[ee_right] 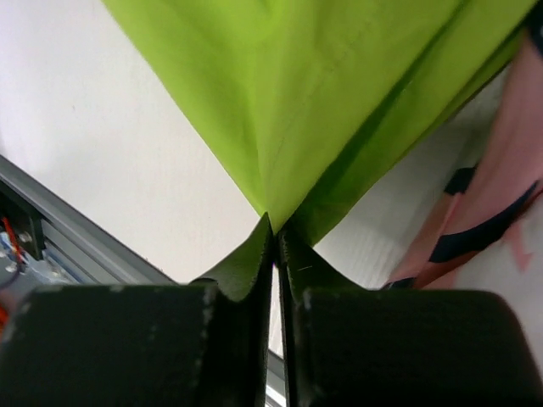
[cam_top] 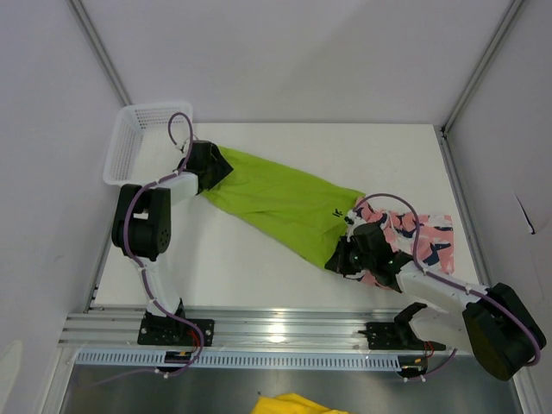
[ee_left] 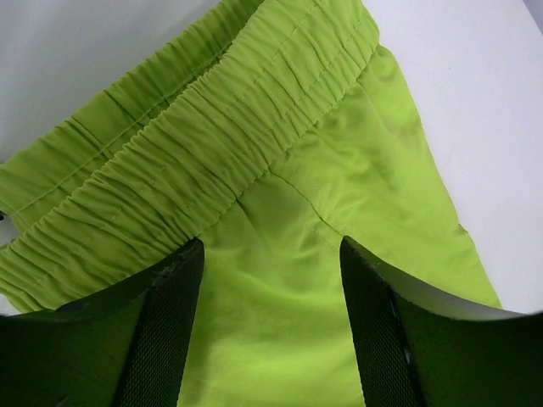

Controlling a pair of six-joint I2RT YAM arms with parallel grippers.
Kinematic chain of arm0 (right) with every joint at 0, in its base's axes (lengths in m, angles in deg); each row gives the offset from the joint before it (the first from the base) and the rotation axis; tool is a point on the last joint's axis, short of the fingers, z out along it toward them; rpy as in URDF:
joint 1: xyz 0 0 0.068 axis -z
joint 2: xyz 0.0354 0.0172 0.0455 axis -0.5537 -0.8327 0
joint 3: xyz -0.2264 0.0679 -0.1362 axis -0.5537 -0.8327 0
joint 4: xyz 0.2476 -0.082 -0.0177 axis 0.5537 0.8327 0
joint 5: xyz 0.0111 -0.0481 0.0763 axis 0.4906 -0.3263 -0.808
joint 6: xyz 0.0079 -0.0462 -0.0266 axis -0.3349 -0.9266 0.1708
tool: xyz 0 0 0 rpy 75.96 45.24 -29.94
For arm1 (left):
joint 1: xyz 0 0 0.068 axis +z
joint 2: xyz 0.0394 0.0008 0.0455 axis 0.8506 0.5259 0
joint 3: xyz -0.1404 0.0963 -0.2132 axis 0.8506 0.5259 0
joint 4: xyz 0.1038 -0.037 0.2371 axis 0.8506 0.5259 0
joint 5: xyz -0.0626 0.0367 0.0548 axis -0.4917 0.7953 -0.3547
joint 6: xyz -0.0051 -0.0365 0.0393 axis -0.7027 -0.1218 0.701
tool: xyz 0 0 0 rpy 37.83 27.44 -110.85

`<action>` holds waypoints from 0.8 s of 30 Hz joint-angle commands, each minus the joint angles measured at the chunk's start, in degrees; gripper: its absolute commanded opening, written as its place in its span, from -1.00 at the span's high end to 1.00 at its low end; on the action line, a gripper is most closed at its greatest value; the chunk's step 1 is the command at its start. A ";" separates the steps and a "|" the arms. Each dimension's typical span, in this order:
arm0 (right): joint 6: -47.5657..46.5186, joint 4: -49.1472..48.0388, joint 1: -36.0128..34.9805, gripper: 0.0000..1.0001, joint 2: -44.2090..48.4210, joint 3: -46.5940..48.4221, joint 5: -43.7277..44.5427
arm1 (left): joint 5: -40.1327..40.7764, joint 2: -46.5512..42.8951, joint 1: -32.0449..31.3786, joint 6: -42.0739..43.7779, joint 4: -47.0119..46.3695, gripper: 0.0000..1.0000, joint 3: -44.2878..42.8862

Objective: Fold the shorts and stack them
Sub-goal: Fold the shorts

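While the right tool (ee_right: 273,227) pinches a corner of the green shorts (cam_top: 276,203), the left tool (ee_left: 271,244) sits at their waistband (ee_left: 195,136) — spread.

bare table (cam_top: 259,267) gives passage on the near and far sides of the green shorts (cam_top: 276,203); the basket (cam_top: 129,138) fills the far-left corner, the pink shorts (cam_top: 427,233) the right side; side walls (cam_top: 52,172) close both edges.
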 commanded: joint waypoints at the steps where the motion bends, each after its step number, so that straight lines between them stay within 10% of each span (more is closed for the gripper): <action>1: -1.78 -0.71 -4.50 0.87 2.96 -1.28 4.89 | 1.00 -0.26 0.28 0.98 -0.39 -0.37 -0.68; 15: -2.93 -0.35 -11.28 -0.30 11.05 -0.67 11.41 | 0.91 0.18 0.36 0.98 0.23 -0.38 -1.39; 20: -3.46 -2.99 -10.05 -0.29 8.16 1.09 9.92 | 0.82 0.27 0.28 1.07 0.23 -0.38 -1.39; 24: -2.58 -4.31 -9.17 0.31 4.56 1.88 8.68 | 0.73 0.27 0.28 1.07 0.23 -0.39 -1.39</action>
